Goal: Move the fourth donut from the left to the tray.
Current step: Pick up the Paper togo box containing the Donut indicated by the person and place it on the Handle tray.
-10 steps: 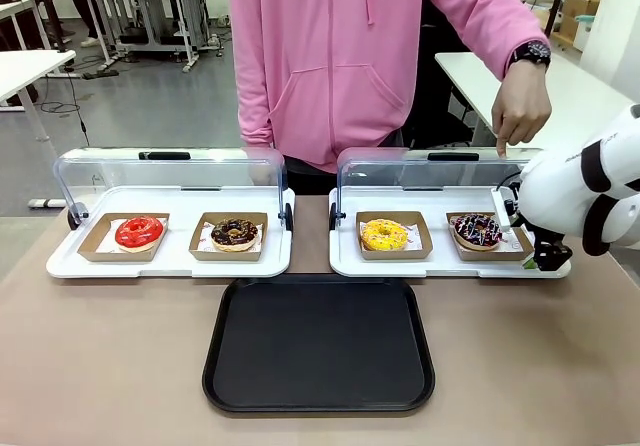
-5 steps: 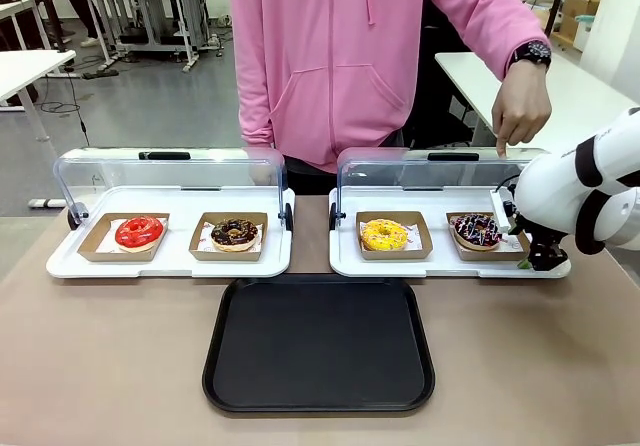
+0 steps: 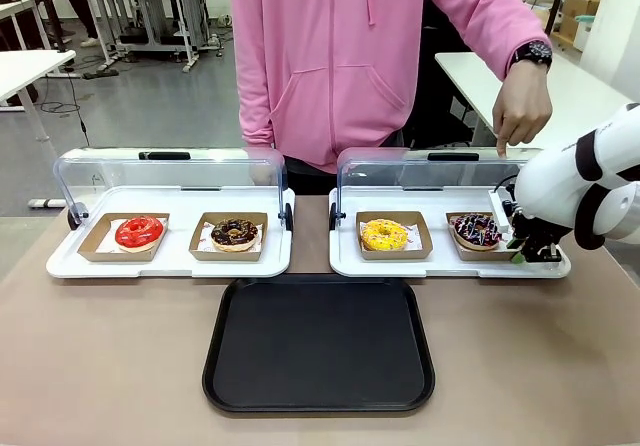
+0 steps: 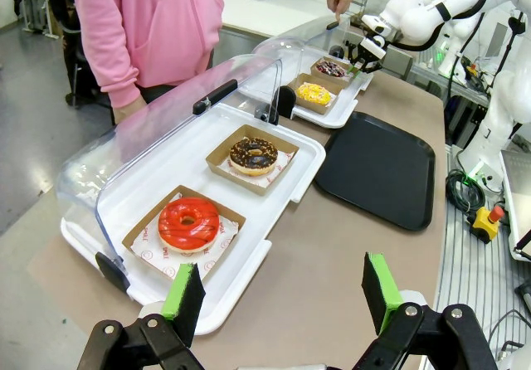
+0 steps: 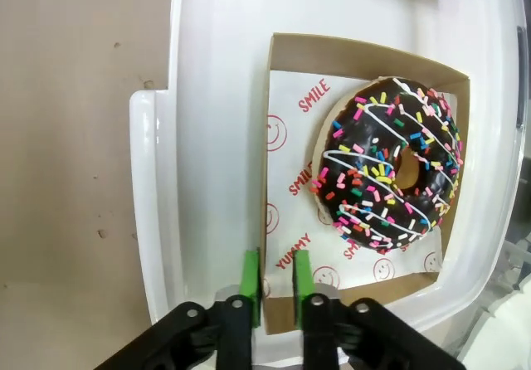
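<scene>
Right hand (image 3: 533,254) has been shifted inward over the white tray's (image 3: 440,266) right end; pads (image 5: 250,275) are narrowed astride the cardboard tray (image 5: 365,55) wall, clamping not confirmed. Fourth donut (image 3: 477,229) is left unlifted at the tabletop's far right; black tray (image 3: 318,341) not yet loaded

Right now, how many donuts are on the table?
4: red donut and chocolate donut in the left case; yellow donut and sprinkled donut in the right case. None seem hidden.

The fourth donut (image 5: 390,167) is coated in glossy dark glaze and is held in a small cardboard tray (image 5: 365,53) of matt brown, lined with printed paper (image 5: 290,146). The tray (image 3: 318,341) is moulded in matt black plastic, and the lids (image 3: 170,171) in clear, shiny plastic.
</scene>
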Controlling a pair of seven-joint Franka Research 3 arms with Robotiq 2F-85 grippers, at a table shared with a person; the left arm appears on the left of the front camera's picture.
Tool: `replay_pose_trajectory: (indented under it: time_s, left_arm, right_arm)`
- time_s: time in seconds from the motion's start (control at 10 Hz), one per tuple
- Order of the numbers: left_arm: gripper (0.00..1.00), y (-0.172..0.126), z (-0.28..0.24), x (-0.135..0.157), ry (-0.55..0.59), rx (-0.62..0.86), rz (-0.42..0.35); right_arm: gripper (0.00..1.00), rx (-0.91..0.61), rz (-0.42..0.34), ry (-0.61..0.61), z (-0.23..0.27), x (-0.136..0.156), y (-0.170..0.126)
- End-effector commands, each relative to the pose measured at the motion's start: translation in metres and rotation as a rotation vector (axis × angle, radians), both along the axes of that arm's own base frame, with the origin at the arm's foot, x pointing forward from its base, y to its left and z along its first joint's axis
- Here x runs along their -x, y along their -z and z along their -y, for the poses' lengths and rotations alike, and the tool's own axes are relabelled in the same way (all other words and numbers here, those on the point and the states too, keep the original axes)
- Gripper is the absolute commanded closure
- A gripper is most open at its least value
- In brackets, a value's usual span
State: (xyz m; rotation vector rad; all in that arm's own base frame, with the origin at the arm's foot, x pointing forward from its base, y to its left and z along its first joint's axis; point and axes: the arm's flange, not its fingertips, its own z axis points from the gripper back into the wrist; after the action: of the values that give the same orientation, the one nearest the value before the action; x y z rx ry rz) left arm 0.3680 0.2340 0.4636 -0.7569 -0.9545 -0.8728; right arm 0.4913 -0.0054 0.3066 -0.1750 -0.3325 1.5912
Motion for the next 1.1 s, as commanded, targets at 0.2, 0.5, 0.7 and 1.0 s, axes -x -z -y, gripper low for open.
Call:
replay_pose_trajectory:
  time_s: [0.2,0.5,0.7,1.0]
  left_arm:
    - [0.0,-0.0013,-0.0013,-0.0002,0.01,0.011,0.028]
    - [0.0,-0.0013,-0.0013,-0.0002,0.01,0.011,0.028]
    - [0.0,-0.0013,-0.0013,-0.0002,0.01,0.011,0.028]
    - [0.0,-0.0013,-0.0013,-0.0002,0.01,0.011,0.028]
  right_arm:
    - [1.0,-0.002,-0.024,-0.04,0.0088,-0.0022,-0.0012]
    - [1.0,-0.032,-0.089,-0.091,0.012,-0.0053,-0.0072]
    - [1.0,0.002,-0.023,-0.015,0.0044,0.0009,0.001]
    - [0.98,-0.003,-0.043,-0.03,0.0051,0.0001,-0.0001]
